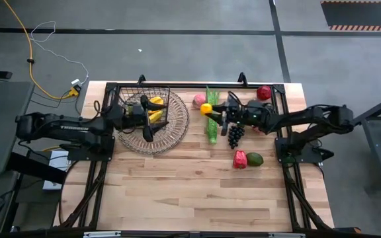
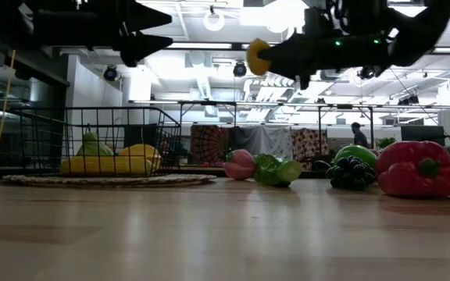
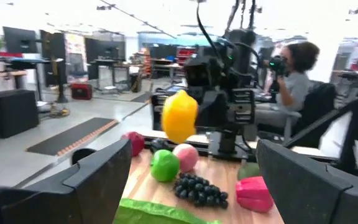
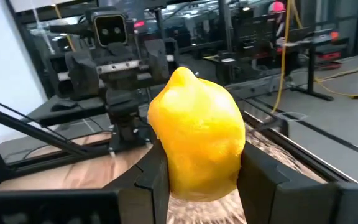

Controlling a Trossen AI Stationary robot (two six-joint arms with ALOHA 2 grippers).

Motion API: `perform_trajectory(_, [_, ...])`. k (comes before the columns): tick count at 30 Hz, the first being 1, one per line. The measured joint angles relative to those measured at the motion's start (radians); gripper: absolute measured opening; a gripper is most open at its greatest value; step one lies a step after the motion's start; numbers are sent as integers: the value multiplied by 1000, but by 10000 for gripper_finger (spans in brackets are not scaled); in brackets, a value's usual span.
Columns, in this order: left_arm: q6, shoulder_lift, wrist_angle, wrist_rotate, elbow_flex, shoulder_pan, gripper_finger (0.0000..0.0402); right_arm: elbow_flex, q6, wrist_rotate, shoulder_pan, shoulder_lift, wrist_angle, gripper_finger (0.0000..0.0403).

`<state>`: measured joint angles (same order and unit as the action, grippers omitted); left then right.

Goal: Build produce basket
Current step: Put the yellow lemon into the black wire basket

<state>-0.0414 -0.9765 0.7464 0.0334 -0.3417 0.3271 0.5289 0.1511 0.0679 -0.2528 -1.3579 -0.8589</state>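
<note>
My right gripper (image 1: pixel 211 110) is shut on a yellow lemon (image 4: pixel 197 140), high above the table and right of the basket. The black wire basket (image 1: pixel 144 106) stands on a round wicker tray (image 1: pixel 170 135) and holds yellow bananas (image 2: pixel 108 165) and a green piece (image 2: pixel 91 145). My left gripper (image 1: pixel 149 118) hangs open above the basket, level, pointing toward the lemon (image 3: pixel 180 116), with nothing between its fingers. A pink peach (image 1: pixel 199 100), a long green stalk (image 1: pixel 211 125), purple grapes (image 1: pixel 235 134), a red pepper (image 1: pixel 239 159), an avocado (image 1: pixel 254 158) and a red apple (image 1: pixel 264 92) lie on the table. My right gripper pinches the lemon by its two opposite sides (image 4: pixel 160 149) between its two fingers (image 4: pixel 263 177). The fingers lie level and come from the table's right. The lemon sits at their free ends (image 2: pixel 258 56), its pointed end (image 4: pixel 188 72) up, lifted clear of the table.
A green apple (image 2: pixel 355 154) lies behind the grapes (image 2: pixel 350 172). The black frame rail (image 1: pixel 197 84) runs along the table's far edge. The near half of the wooden table (image 1: pixel 197 198) is bare. A seated person (image 3: pixel 291 81) shows in the room beyond.
</note>
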Motion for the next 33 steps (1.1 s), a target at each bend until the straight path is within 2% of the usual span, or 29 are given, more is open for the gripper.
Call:
perform_trajectory(6, [18,-130,6,48,-56,-4,333,144,-19,69,49,-140,6,124])
perform_trajectory(10, [45,-202,6,36,-91,-24,333,214,-32,108,80,-197,48,124])
perform_trajectory(17, [46,-297,6,26,-156,-59,333,287,-77,109,117,-236,107,124])
perform_trajectory(25, [45,-351,9,26,-196,-73,330,291,-85,108,123,-235,139,124])
perform_trajectory(29, [44,-359,8,26,-206,-73,309,291,-90,108,123,-235,146,124])
perform_trajectory(33, [45,-359,7,27,-206,-73,262,291,-92,105,123,-235,157,124])
